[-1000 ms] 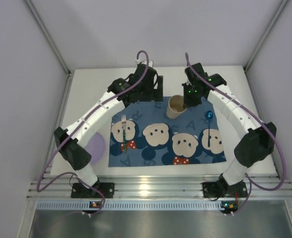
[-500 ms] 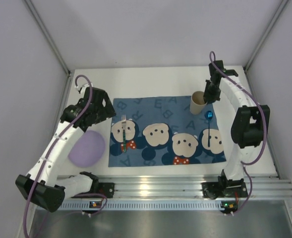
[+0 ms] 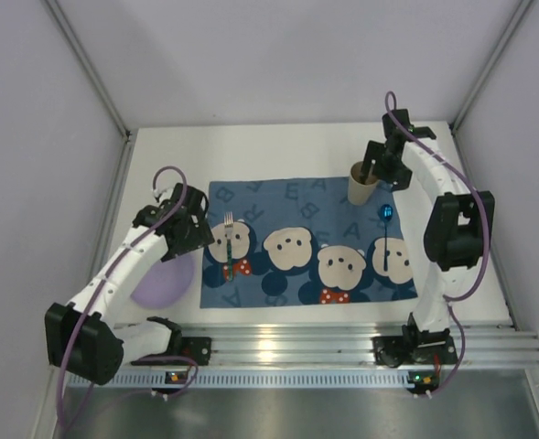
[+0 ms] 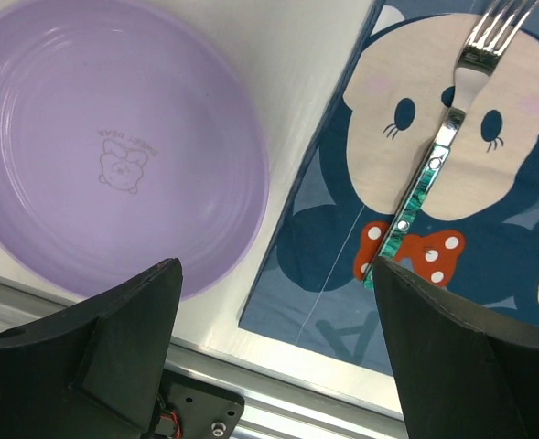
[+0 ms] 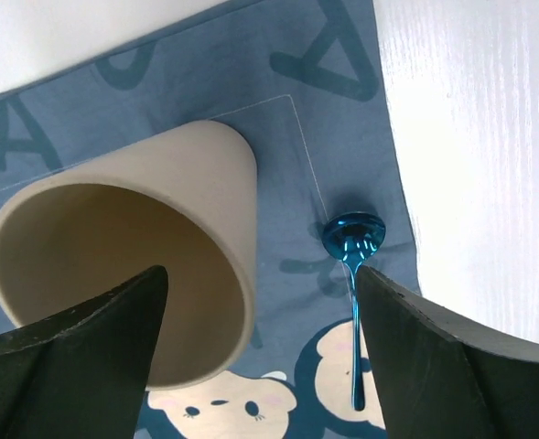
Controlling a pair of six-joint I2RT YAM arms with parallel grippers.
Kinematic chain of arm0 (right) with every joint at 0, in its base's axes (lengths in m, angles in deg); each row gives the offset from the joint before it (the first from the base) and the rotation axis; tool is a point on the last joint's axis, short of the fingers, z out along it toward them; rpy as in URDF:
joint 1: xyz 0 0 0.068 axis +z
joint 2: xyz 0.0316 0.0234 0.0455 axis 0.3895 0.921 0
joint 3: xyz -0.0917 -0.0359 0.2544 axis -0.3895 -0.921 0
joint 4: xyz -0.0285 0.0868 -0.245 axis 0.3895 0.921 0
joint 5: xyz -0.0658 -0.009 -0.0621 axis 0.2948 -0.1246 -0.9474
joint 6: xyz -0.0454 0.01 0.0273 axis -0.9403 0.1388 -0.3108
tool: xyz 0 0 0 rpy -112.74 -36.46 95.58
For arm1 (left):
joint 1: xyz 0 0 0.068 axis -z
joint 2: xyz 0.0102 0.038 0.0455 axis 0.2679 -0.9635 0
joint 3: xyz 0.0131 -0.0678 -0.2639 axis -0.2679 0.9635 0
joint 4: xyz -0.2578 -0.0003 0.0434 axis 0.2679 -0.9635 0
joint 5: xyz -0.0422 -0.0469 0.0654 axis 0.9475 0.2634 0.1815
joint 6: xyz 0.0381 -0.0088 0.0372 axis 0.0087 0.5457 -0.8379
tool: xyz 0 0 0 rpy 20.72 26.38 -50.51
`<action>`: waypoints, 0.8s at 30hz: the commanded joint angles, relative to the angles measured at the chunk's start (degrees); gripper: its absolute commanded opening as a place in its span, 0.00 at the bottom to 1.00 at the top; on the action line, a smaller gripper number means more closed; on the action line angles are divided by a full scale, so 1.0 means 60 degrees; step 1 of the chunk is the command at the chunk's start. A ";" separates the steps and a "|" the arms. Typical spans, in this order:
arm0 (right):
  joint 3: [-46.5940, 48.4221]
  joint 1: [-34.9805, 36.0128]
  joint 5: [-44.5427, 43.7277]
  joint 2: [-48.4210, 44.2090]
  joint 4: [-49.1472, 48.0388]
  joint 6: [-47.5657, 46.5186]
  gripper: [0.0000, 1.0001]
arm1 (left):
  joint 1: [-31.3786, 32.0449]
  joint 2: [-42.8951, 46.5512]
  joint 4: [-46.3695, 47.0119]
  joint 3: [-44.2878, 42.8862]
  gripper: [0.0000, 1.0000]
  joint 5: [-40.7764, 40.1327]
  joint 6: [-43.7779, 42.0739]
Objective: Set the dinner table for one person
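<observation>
I see the white bench lying with its long axis across my top view, left to right. A silver rail runs along its near edge, just beyond the arm bases. Wall panels close in the left, right and far sides. A blue mouse-print placemat covers the middle. Bare white strips show beyond its far edge and along its right edge.

On the left strip sits a purple plate, its rim just beside the mat's left edge. My left end effector hangs above that edge with its jaws spread wide, holding nothing. A fork lies on the mat's left mouse face, tines toward the far side, handle toward the rail.

At the mat's far right corner stands a beige cup, upright with its mouth up. My right end effector is over it with its jaws wide and not closed on it. A blue spoon lies just beside the cup, near the mat's right edge, handle pointing toward the rail.
</observation>
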 commanded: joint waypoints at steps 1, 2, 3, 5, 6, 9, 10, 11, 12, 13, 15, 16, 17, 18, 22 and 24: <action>0.0461 0.0358 0.0082 -0.1037 0.0179 0.0194 0.85 | -0.0072 -0.0419 0.0618 0.0156 0.90 -0.0047 0.0002; 0.0432 0.0447 0.0111 -0.1242 0.0296 0.0267 0.85 | -0.0072 -0.0696 0.0633 0.0171 0.88 -0.0135 -0.0014; 0.0403 0.0535 0.0140 -0.1650 0.0340 0.0311 0.85 | -0.0072 -0.0843 0.0706 0.0229 0.88 -0.0223 -0.0057; 0.0359 0.0857 0.0199 -0.2077 0.0545 0.0399 0.85 | -0.0072 -0.1325 0.0896 0.0244 0.87 -0.0370 -0.0160; 0.0359 0.0974 0.0214 -0.2514 0.0618 0.0414 0.85 | -0.0072 -0.1459 0.0998 0.0302 0.85 -0.0385 -0.0218; 0.0286 0.1297 0.0287 -0.3364 0.0970 0.0487 0.86 | -0.0072 -0.1986 0.1379 0.0376 0.81 -0.0370 -0.0351; 0.0271 0.1355 0.0345 -0.3571 0.1072 0.0516 0.86 | -0.0072 -0.2118 0.1438 0.0376 0.79 -0.0399 -0.0380; 0.0242 0.1385 0.0404 -0.3776 0.1247 0.0516 0.86 | -0.0072 -0.2366 0.1526 0.0405 0.78 -0.0458 -0.0380; 0.0184 0.1385 0.0433 -0.4155 0.1336 0.0502 0.86 | -0.0072 -0.2470 0.1614 0.0449 0.76 -0.0473 -0.0366; 0.0169 0.1385 0.0477 -0.4348 0.1409 0.0458 0.87 | -0.0072 -0.2587 0.1702 0.0507 0.74 -0.0458 -0.0380; 0.0066 0.1400 0.0419 -0.4786 0.1673 0.0414 0.87 | -0.0072 -0.2851 0.1921 0.0639 0.70 -0.0487 -0.0366; 0.0008 0.1385 0.0376 -0.4934 0.1790 0.0370 0.87 | -0.0087 -0.2939 0.2009 0.0683 0.68 -0.0487 -0.0351; -0.0167 0.1385 0.0375 -0.5052 0.1834 0.0341 0.87 | -0.0087 -0.3099 0.2097 0.0727 0.66 -0.0487 -0.0351; -0.0284 0.1400 0.0361 -0.5285 0.1849 0.0341 0.88 | -0.0087 -0.3173 0.2257 0.0815 0.65 -0.0487 -0.0336; -0.0827 0.1385 0.0419 -0.5638 0.1879 0.0355 0.88 | -0.0087 -0.3554 0.2639 0.1020 0.56 -0.0400 -0.0336; -0.1032 0.1385 0.0434 -0.5740 0.1893 0.0341 0.88 | -0.0087 -0.3774 0.2727 0.1137 0.46 -0.0429 -0.0322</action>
